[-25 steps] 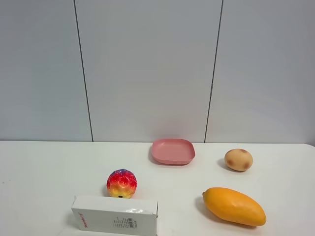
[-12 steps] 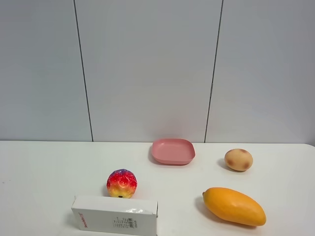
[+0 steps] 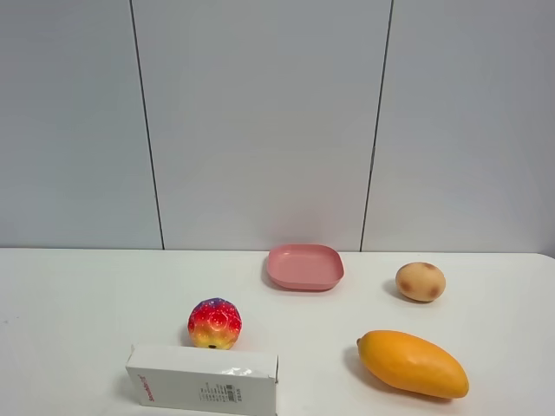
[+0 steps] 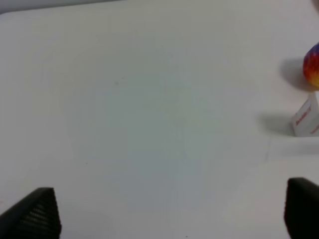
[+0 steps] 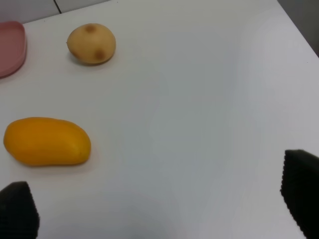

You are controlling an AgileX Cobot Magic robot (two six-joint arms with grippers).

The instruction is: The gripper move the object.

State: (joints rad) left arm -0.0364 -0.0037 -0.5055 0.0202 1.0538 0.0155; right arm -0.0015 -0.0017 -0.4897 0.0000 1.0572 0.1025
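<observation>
Left wrist | left pincer (image 4: 172, 211) wide, empty | right pincer (image 5: 159, 209) wide, empty | carton (image 3: 204, 380) untouched

The only printing sits on the long white carton (image 3: 203, 380): a small red logo near one end of its front face and a block of black small print toward the middle, both too small and blurred to read. From the left tool (image 4: 169, 211), the carton's end (image 4: 308, 118) shows a red smear of lettering, equally illegible.
</observation>
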